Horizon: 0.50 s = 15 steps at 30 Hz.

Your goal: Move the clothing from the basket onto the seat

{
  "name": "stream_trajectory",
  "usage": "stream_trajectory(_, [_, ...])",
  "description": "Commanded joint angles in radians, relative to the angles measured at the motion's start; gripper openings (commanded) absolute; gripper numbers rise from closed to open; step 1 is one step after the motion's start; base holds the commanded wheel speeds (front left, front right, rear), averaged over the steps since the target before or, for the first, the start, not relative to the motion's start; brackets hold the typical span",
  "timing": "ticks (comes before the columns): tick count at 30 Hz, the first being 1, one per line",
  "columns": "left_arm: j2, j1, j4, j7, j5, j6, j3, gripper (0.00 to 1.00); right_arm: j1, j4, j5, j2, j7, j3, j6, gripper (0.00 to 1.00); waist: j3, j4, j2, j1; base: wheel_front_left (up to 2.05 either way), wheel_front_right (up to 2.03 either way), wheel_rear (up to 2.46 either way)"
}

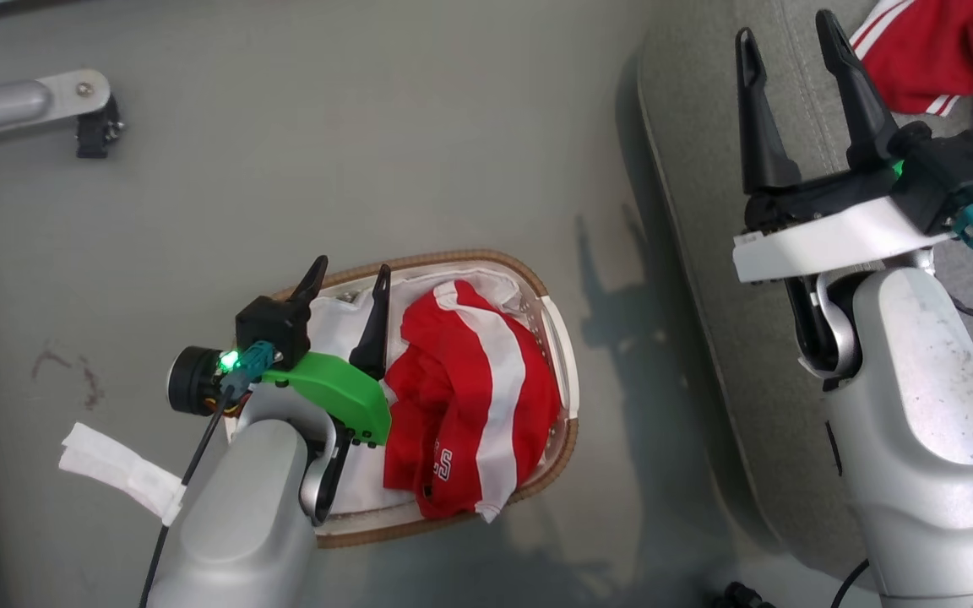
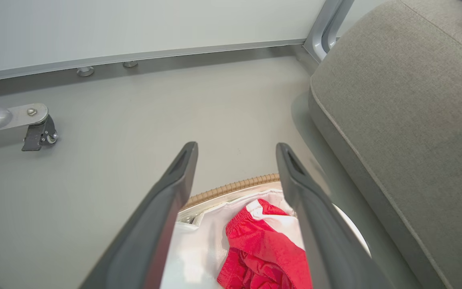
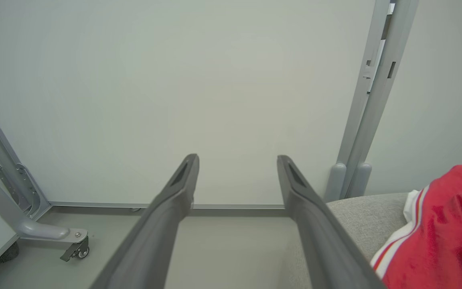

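Note:
Red clothing with a broad white stripe (image 1: 470, 397) lies crumpled in the oval white basket (image 1: 556, 338) on the floor; in the left wrist view the same clothing (image 2: 263, 249) shows below the fingers. My left gripper (image 1: 350, 285) hangs open over the basket's left half, just left of that clothing, empty. More red clothing (image 1: 934, 51) lies on the grey seat (image 1: 706, 160) at the upper right, also in the right wrist view (image 3: 443, 233). My right gripper (image 1: 786, 38) stands open and empty above the seat's left edge, beside that clothing.
A grey frame leg with a castor (image 1: 94, 127) reaches in at the upper left. A white strip (image 1: 115, 473) lies on the floor left of my left arm. A white panel wall (image 3: 175, 80) with a grey post (image 3: 371, 100) stands beyond the seat.

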Motion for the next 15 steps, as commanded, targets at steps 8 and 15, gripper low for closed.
stream_trajectory(8, [0.007,-0.129,0.160,0.001,-0.031,-0.014,-0.052,1.00,-0.076,-0.046,0.034,-0.002,-0.002,0.018,-0.001,1.00,0.199,-0.126,0.0000,0.0000,0.00,0.00,0.00])
stream_trajectory(15, [0.007,-0.186,0.321,0.001,-0.108,-0.020,-0.142,1.00,-0.106,-0.060,0.057,-0.002,-0.002,0.042,-0.001,1.00,0.251,-0.162,0.0000,0.0000,0.00,0.00,0.00])
